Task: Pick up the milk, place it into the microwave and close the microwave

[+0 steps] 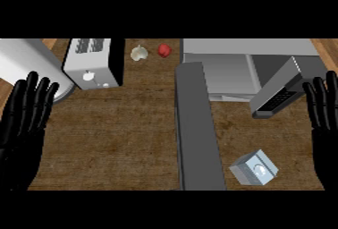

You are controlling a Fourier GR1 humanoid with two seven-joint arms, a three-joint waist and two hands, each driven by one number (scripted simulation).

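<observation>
The small grey-and-white milk carton [254, 167] stands on the brown wooden worktop [112, 143], just right of the open grey microwave door [196, 129] and in front of the grey microwave [228, 74]; my right robot hand [325, 120] rests released, fingers straight, right of the microwave; my left robot hand [25, 120] likewise, far left of it; I judge the right should descend over the carton, closing around its sides, clear of the door.

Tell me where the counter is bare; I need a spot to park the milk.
The widest bare patch lies between the toaster, the left hand and the open microwave door. A smaller one surrounds the milk, right of that door. Crowded: the top, by the garlic and red pepper.
</observation>
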